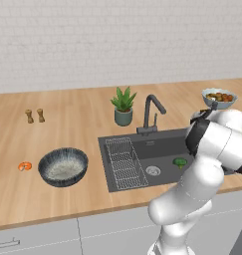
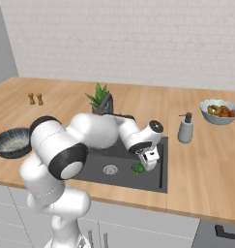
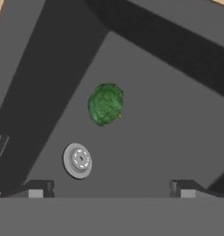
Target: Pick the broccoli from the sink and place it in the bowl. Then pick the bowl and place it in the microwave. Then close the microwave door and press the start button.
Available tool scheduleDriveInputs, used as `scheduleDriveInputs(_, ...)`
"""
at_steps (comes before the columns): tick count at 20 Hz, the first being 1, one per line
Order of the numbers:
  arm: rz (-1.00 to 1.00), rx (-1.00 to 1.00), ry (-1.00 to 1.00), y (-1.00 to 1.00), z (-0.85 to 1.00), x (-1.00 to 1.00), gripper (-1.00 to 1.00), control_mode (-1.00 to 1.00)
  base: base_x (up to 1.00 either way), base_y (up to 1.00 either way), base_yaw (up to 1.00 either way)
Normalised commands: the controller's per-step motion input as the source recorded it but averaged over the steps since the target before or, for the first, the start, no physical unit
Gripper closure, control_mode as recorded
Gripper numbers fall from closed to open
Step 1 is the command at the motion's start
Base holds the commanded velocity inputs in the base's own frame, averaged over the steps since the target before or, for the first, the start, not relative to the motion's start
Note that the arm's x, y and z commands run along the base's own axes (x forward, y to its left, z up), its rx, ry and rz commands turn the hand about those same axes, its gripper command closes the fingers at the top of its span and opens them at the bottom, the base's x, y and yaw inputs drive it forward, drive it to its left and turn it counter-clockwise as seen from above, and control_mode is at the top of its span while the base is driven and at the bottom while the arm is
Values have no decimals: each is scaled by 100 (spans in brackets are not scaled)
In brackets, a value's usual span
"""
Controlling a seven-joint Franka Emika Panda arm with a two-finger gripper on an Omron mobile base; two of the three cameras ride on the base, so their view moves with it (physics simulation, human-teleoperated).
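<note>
The small green broccoli (image 3: 105,103) lies on the floor of the dark grey sink (image 1: 162,149), to the right of the round steel drain (image 3: 77,160). My gripper (image 3: 111,189) hangs open just above the basin, its fingertips (image 3: 37,189) spread wide with nothing between them. From the right base view, the gripper (image 2: 149,165) hovers close over the broccoli (image 2: 137,168) without touching it. The wide dark speckled bowl (image 1: 63,166) stands empty on the wooden counter left of the sink. The microwave and its door are out of view.
A wire rack (image 1: 122,162) fills the sink's left part, and the grey faucet (image 1: 151,112) rises behind it. A potted plant (image 1: 123,105), two shakers (image 1: 35,115), a soap dispenser (image 2: 185,128) and a light bowl of food (image 2: 219,111) stand on the counter.
</note>
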Motion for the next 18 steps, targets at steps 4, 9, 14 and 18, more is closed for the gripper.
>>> scheduleDriveInputs(4, -4, 6, -5, 0, -61, 15, -100, -100, 0, 0, 0)
scheduleDriveInputs(9, -3, 12, 1, 0, -33, 22, -100, -100, 0, 0, 0)
scheduleDriveInputs(14, 0, 9, 9, -9, -19, 42, -100, -100, 0, 0, 0)
scheduleDriveInputs(18, 0, 5, 0, -16, -37, 27, -100, -100, 0, 0, 0)
